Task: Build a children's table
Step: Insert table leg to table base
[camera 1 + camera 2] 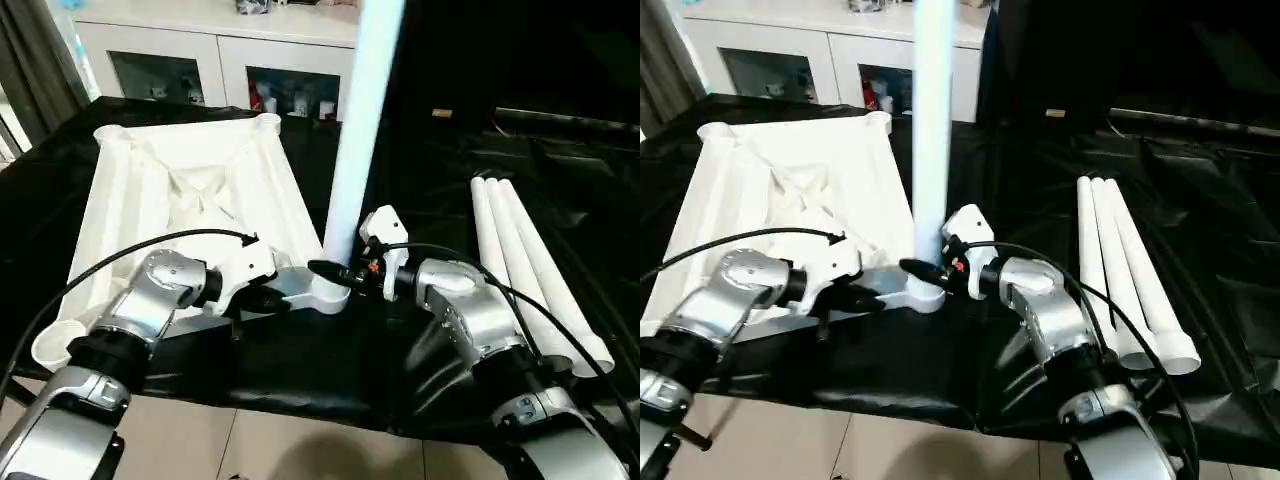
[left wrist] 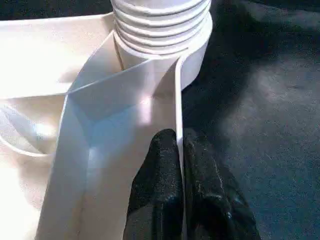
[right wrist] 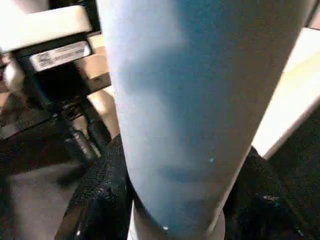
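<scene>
At the tabletop's [image 1: 190, 190] near corner, one leg [image 1: 358, 130] stands upright.

head pair: high, looking down, shared tabletop [image 1: 190, 190] | wrist cams: close on upright leg [image 3: 190, 100]

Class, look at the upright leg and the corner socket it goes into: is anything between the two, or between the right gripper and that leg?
Nothing visible. The upright leg already stands in the corner socket of the tabletop. The right gripper is closed around its base. The left gripper pinches the tabletop's rim beside the socket.
</scene>
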You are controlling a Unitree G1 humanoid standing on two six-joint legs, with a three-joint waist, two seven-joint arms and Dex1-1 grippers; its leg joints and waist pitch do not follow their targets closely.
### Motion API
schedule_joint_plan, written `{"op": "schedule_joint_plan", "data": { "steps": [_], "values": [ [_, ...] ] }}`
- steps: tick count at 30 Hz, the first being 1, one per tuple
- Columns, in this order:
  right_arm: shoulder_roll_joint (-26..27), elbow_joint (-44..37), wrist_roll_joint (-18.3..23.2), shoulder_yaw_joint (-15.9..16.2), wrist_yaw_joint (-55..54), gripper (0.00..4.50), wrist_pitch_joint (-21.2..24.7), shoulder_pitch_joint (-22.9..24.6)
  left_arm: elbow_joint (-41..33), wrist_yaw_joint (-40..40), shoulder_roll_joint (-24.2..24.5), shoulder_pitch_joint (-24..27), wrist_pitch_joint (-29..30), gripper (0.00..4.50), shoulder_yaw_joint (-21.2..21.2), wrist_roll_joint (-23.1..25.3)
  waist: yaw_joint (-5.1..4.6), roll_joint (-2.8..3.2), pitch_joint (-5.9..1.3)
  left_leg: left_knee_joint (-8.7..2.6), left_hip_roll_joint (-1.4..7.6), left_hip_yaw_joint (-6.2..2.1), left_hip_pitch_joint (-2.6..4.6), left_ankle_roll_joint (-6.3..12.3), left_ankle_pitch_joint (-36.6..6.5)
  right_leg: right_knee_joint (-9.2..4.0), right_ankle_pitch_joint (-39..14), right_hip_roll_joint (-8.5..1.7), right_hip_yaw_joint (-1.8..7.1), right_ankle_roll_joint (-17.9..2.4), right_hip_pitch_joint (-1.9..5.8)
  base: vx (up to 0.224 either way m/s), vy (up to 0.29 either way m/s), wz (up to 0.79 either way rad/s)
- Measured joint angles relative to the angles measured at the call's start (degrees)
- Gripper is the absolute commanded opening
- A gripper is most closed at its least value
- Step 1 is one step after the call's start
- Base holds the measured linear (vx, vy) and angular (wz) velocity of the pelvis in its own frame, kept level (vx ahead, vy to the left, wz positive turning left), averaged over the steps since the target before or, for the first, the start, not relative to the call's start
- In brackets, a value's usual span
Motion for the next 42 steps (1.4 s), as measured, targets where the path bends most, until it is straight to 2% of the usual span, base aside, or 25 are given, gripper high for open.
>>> {"op": "schedule_joint_plan", "data": {
  "steps": [6,14,21,35,37,42],
  "values": [
    [0.35,2.7,0.01,0.13,2.32,1.89,-1.2,-0.99,-1.55,-0.92,0.86,0.75,1.88,0.0,0.12,-0.39,-0.08,-0.63,-0.3,-0.02,0.07,0.13,0.04,0.06,-0.05,-0.03,-0.04,0.01,0.0,-0.01,0.01,0.0,0.0,0.0],
    [1.13,6.01,0.0,0.13,3.26,1.89,-2.18,-2.56,-3.67,-0.94,1.83,1.82,3.5,0.0,0.28,-0.41,-0.47,-1.0,-0.51,-0.08,0.11,0.18,0.11,0.04,-0.05,-0.03,-0.06,0.03,0.0,0.0,0.01,0.0,0.0,0.0],
    [2.48,8.31,0.0,-0.02,2.67,1.89,-2.3,-3.72,-5.25,-0.85,2.62,2.96,5.02,0.0,1.08,-0.41,-1.47,-1.16,-0.6,-0.1,0.15,0.21,0.31,0.03,-0.05,-0.02,-0.06,0.06,0.02,-0.01,0.13,0.0,0.0,0.0],
    [3.35,9.95,0.0,-0.15,2.36,1.89,-2.28,-4.53,-5.97,-0.85,3.12,3.27,6.44,0.0,1.23,-0.41,-1.93,-1.19,-0.6,-0.15,0.16,0.23,0.49,0.03,-0.05,-0.02,-0.08,0.06,0.03,0.02,0.22,0.0,0.0,0.0],
    [3.66,9.99,0.0,-0.19,1.54,1.89,-2.28,-4.45,-5.96,-0.62,3.08,3.27,6.88,0.0,1.26,-0.39,-1.98,-1.19,-0.6,-0.16,0.16,0.23,0.55,0.02,-0.05,-0.02,-0.21,0.06,0.03,0.24,0.24,0.0,0.0,0.0],
    [7.32,13.06,-0.02,-2.5,-10.25,1.89,-2.7,-5.09,-4.34,4.54,0.11,2.7,10.02,0.0,2.65,-0.11,-2.44,-1.29,-0.56,-0.38,0.14,0.23,0.98,-0.03,-0.03,-0.04,-0.22,0.06,0.02,0.26,0.38,0.0,0.0,0.0]
  ]
}}
